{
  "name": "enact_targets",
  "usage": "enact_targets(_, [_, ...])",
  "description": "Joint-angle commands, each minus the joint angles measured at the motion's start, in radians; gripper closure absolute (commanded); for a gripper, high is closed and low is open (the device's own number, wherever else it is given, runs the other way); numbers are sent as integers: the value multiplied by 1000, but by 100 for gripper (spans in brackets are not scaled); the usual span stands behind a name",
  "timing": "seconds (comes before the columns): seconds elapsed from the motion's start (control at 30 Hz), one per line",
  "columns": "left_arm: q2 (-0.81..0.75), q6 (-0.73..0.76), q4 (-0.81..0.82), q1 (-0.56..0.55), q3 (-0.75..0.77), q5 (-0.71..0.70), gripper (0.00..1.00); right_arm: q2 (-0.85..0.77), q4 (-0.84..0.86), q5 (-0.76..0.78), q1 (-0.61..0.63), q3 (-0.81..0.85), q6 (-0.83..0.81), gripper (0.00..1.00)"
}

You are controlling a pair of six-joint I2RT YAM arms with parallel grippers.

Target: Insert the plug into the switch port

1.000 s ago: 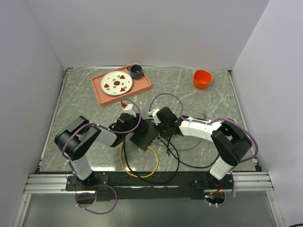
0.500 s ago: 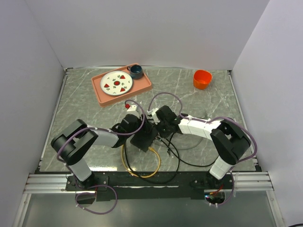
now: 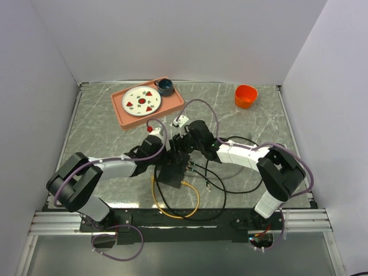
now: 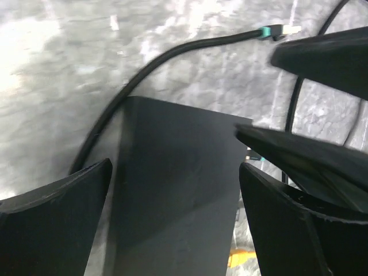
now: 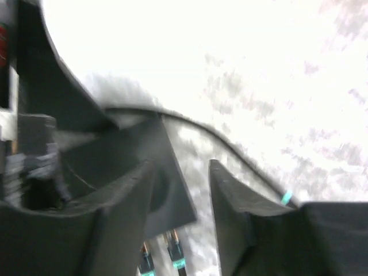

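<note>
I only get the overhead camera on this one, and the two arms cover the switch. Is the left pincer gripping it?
Observer: No. The left wrist camera shows the left pincer open, jaws spread wider than the switch.
Reviewer: Any plug lying loose?
Observer: Yes, a teal-collared plug lies on the table past the switch's far corner, in no socket.
Reviewer: And the right pincer?
Observer: Its wrist view is blurred, but the right pincer is open, with no plug between its jaws.
</note>
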Motion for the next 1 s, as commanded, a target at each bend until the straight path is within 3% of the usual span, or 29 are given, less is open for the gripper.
enact_targets(0.0, [-69, -30, -138, 45, 32, 72, 3, -55, 120, -23, 17, 38, 7, 43])
enact_targets(0.1, [-176, -14, -179, 72, 24, 16, 4, -102, 120, 4, 17, 8, 11, 36])
enact_targets(0.2, [-309, 15, -233, 95, 30, -29, 3, -162, 99, 52, 14, -6, 28, 19])
enact_targets(0.37, [-517, 98, -361, 115, 88, -94, 4, -256, 24, 98, 11, 38, 50, 2])
enact_targets(0.67, [-716, 204, -541, 117, 254, -166, 3, -504, -94, 164, 5, 47, 108, 1])
enact_targets(0.97, [-822, 172, -645, 115, 290, -229, 3, -843, -282, 247, 0, -77, 195, 1])
